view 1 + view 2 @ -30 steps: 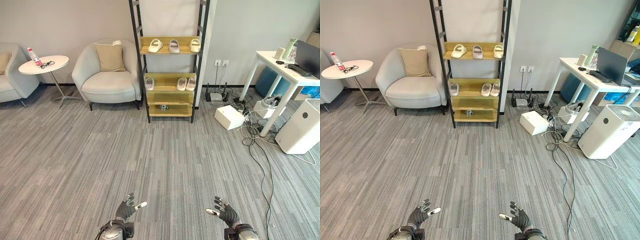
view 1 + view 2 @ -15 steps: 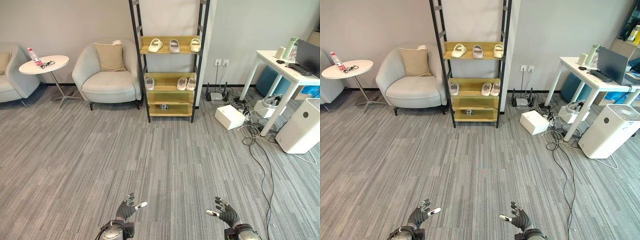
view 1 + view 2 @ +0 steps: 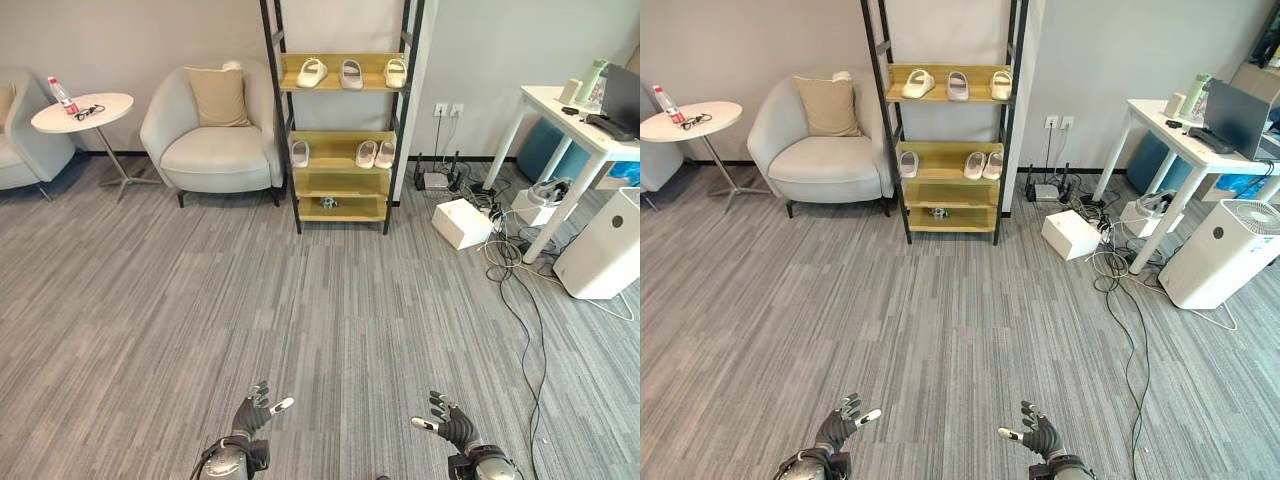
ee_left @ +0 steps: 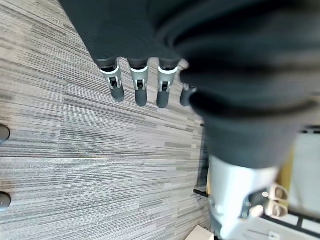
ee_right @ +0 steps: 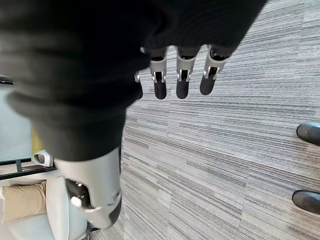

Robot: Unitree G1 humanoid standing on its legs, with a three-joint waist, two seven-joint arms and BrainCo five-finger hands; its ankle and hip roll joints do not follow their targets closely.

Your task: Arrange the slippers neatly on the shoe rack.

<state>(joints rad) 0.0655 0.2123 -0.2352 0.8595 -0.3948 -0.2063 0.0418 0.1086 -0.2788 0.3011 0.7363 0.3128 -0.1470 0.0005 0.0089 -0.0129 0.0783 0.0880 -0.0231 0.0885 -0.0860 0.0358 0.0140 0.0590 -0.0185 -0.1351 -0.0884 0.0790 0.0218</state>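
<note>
Standing at top centre, the rack [image 3: 342,128] holds the slippers [image 3: 376,153], seemingly splayed, well apart from both hands. Left hand [image 3: 252,415] and right hand [image 3: 451,428], bottom centre, hang open and empty, about equally far.

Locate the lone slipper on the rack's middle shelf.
In the left eye view, the single white slipper sits at the middle wooden shelf's left end, apart from the pair on the right.

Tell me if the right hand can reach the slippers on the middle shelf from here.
Probably not: the right hand hangs open low over bare floor, while the slippers sit on the shoe rack far across the room.
</note>
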